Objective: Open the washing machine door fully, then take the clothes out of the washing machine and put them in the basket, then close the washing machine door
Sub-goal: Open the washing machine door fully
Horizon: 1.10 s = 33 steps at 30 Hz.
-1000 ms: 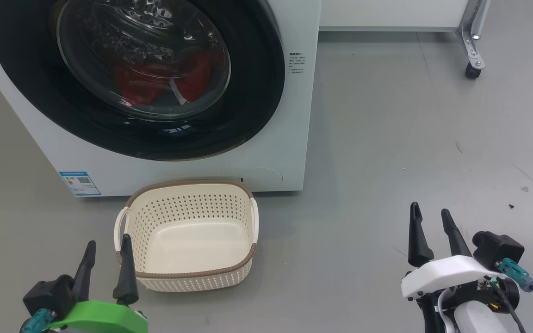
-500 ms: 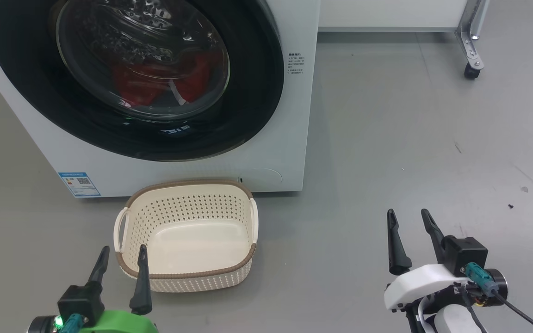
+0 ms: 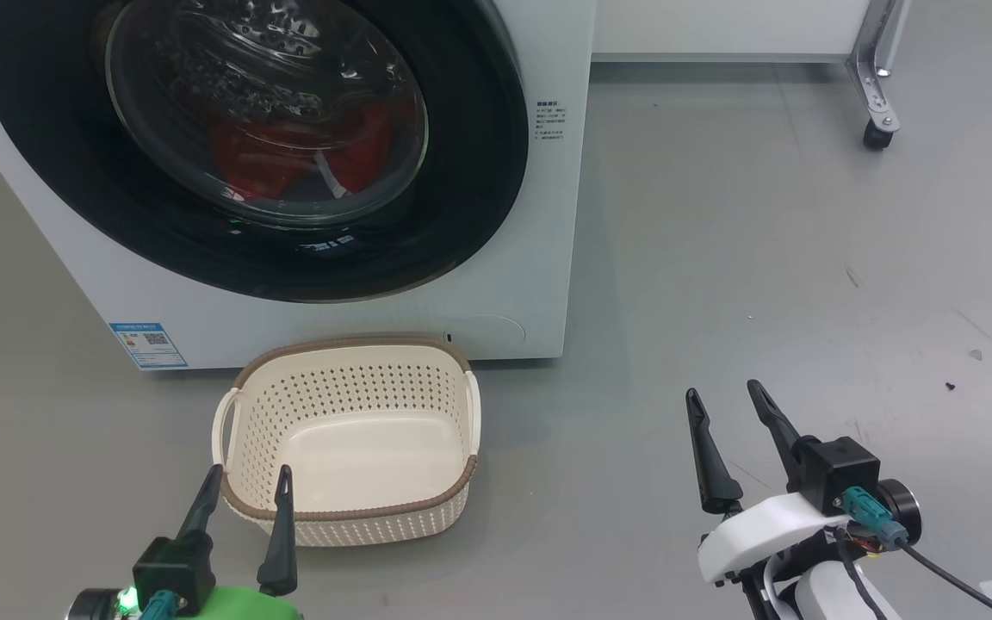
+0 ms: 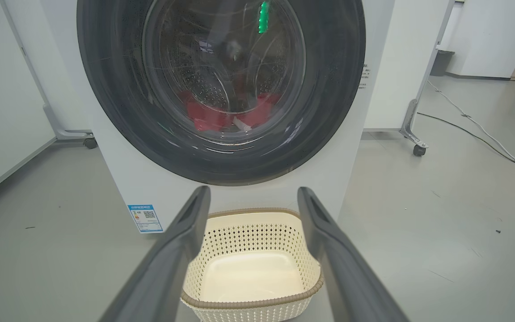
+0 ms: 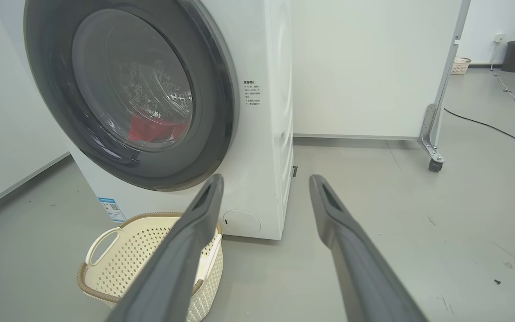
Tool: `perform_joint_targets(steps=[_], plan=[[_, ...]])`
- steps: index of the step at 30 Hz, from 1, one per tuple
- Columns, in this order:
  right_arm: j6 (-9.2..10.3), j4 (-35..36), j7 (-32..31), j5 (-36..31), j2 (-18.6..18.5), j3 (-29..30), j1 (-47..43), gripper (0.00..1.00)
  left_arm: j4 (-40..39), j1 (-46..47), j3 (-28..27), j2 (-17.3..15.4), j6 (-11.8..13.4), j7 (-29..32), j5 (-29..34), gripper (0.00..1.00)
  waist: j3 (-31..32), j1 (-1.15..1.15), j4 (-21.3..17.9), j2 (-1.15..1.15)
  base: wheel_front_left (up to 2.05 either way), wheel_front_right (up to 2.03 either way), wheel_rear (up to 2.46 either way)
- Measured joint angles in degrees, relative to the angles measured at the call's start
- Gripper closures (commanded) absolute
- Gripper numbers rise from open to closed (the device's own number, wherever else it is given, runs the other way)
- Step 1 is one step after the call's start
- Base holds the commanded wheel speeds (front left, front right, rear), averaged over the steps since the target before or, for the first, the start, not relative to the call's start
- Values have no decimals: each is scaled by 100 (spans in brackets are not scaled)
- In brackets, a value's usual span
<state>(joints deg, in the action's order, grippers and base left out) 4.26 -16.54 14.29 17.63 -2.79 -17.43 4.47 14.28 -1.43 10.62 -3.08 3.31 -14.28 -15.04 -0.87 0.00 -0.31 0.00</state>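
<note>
L arm (image 3: pixel 238 604), R arm (image 3: pixel 754 534) edged inward — jaws wide, empty, pointing fwd.

Low on the front of the washer (image 3: pixel 539 258), left corner: a blue label (image 3: pixel 147 344) carrying a QR code (image 3: pixel 157 338), its print too small to read. Right of the door (image 3: pixel 479 172), a block of dark print (image 3: pixel 550 120), tiny lines, unreadable too.

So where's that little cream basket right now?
In the head view the basket sits on the floor, left of centre, directly in front of the washing machine and below its shut round door.
</note>
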Motion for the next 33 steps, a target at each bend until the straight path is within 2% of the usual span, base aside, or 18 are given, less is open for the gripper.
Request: perform_joint_targets(steps=[33], plan=[[93, -189, 14, 101, -1, -111, 101, 0, 176, 17, 2, 19, 43, 0, -103, 0, 49, 0, -3, 0, 0, 0, 0]])
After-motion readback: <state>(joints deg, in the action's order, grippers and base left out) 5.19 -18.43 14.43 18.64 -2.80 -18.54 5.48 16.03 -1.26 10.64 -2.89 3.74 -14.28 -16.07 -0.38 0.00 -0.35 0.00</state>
